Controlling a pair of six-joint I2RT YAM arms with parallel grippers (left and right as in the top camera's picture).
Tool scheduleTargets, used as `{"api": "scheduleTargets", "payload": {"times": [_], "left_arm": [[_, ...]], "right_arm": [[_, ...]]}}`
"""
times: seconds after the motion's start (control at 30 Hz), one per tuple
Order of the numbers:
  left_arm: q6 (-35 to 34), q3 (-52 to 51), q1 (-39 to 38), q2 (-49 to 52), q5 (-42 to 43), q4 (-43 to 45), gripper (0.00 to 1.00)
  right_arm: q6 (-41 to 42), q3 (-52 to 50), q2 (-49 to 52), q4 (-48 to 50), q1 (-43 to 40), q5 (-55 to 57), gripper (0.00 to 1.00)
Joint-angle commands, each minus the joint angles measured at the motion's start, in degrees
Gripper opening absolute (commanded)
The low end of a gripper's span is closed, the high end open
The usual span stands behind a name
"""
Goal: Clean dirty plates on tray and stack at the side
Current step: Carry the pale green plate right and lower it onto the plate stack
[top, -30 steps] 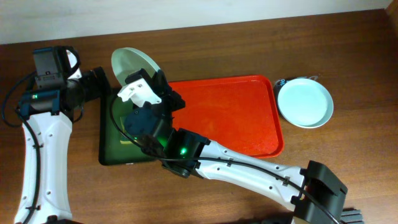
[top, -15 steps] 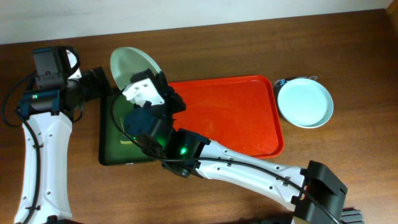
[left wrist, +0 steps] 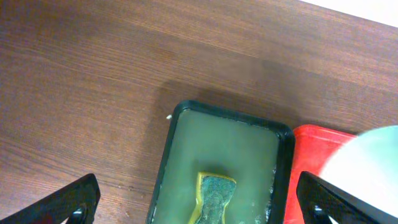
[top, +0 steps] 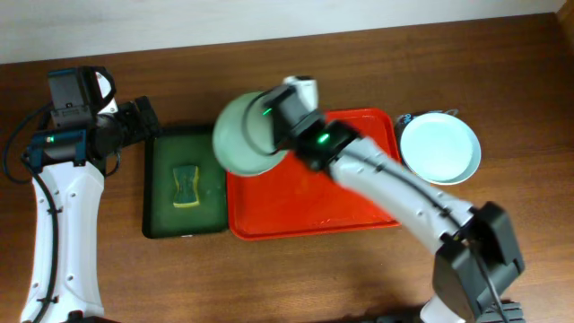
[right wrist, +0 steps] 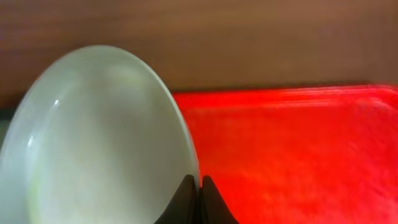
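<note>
1. Plate is hanging from the right claw, whose two fingers are pinching its rim tightly. It is tilting up off every surface, and its body is lying out to the claw's left.
2. Just below and ahead of that claw, the red tray is lying bare, so this looks like the last plate in hand.
3. I am judging the step to be the carry: wiping seems done, and the plate is heading for the side.
4. Well beyond the claw's other side, past the tray's far end, a mint-blue stacked plate is waiting on the table.
5. The next move is calling for a level swing across the tray, then a centred, gentle release onto that stack.
6. The held plate is showing pale greenish-white, smooth and glossy. No teal smear is showing, though the wrist view is blurring.
7. Far to its left, the left claw is hovering with fingers spread wide and gripping nothing. It is beside the green tray, where the sponge is lying.
</note>
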Motion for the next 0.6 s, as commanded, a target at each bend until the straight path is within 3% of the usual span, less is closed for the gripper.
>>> {"api": "scheduleTargets", "payload": {"times": [0.0, 0.1, 0.27, 0.43, 0.57], "left_arm": [[-0.7, 0.85, 0.09, -0.9, -0.39, -0.04, 0.99], [-0.7, 0.85, 0.09, -0.9, -0.39, -0.04, 0.99], [-0.7, 0.85, 0.09, -0.9, -0.39, -0.07, 0.99], [-0.7, 0.85, 0.09, -0.9, -0.39, -0.04, 0.99], [-0.7, 0.85, 0.09, -0.9, -0.39, -0.07, 0.99]], "right_arm": [[1.77, 0.44, -4.28, -5.07, -13.27, -15.02, 0.04], [1.44, 0.44, -4.26, -12.48, -26.82, -18.18, 0.04], [-6.03, 0.44, -4.26, -20.37, -45.7, -18.18, 0.04], [-7.76, -0.44, -4.24, -23.5, -58.69, -15.54, 0.04], [-7.78, -3.43, -4.13, -22.58, -63.47, -15.37, 0.04]]}}
